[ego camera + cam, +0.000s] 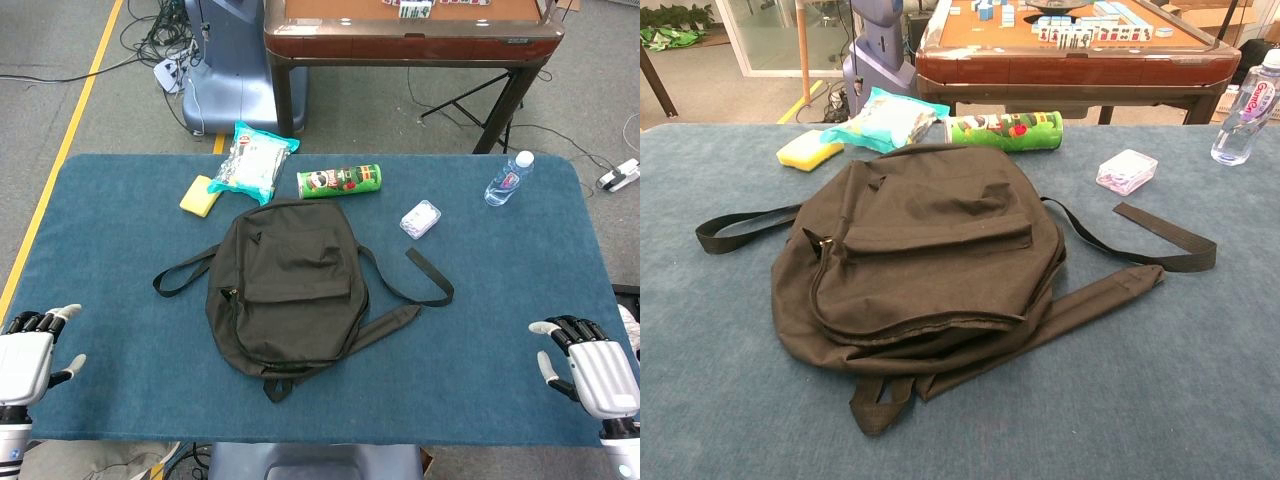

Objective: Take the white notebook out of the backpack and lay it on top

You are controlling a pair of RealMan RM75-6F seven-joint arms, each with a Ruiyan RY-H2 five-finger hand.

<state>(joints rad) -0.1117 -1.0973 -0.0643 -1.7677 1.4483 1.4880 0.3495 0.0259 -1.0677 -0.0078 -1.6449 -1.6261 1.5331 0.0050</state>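
Backpack (288, 285) lies flat mid-worktop (480, 330), long axis running near-to-far, its opening edge along the near-left side. White notebook not visible — presumably inside. Left hand (28, 355) and right hand (590, 365) hover above the near corners, fingers apart, holding nothing; left is slightly nearer the bag.

Dark backpack (290, 290) flat mid-table, seemingly closed, straps splayed

Backpack (288, 288) at table (480, 330) centre; sponge (200, 196) at 11 o'clock, can (339, 182) at 12, bottle (508, 180) at 2.
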